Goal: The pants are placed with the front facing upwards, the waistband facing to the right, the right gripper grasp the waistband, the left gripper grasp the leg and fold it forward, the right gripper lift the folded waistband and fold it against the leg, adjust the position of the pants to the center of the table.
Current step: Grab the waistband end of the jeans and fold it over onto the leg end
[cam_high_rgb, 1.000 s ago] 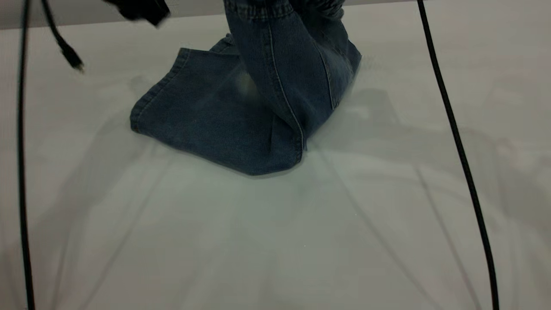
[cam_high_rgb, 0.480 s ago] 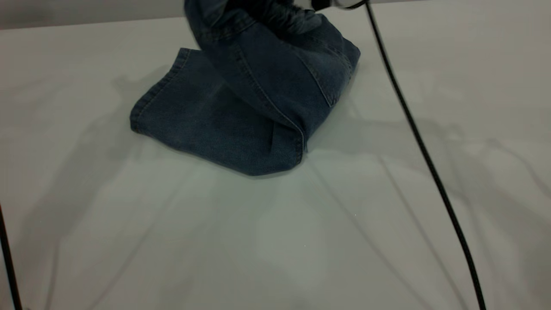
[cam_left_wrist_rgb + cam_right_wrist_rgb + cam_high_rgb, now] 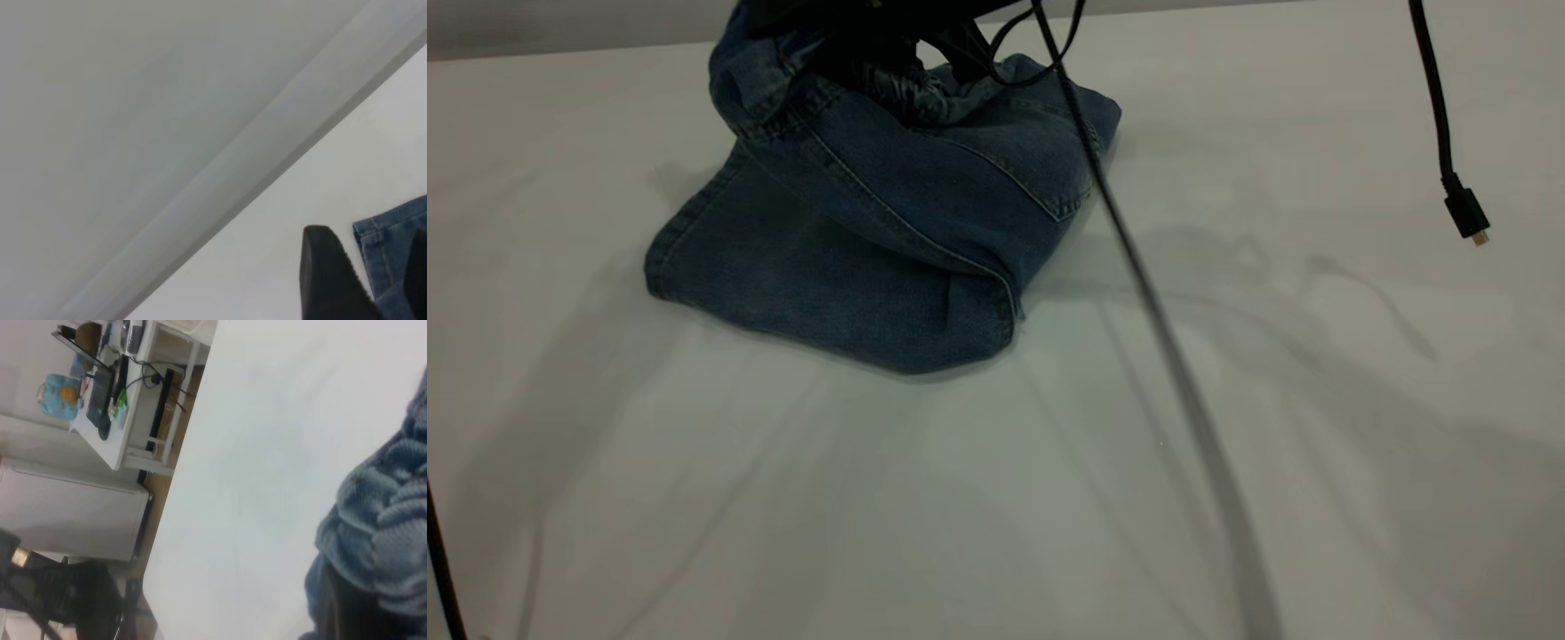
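Blue pants (image 3: 854, 258) sit at 11 o'clock on the tabletop (image 3: 1049, 498), waistband (image 3: 911, 93) bunched up top under R gripper (image 3: 889, 36); jaws' state can't be told. L gripper (image 3: 363, 283) nearby, jaws apart.

The exterior camera looked down across the table (image 3: 1227, 498); both wrist cameras sat close, sharing the pants (image 3: 854, 240) and the table.

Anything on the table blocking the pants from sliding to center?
Nothing visible. The table in front of the pants is bare apart from shadows. Two black cables hang over it, apparently above the surface, not resting in the path.
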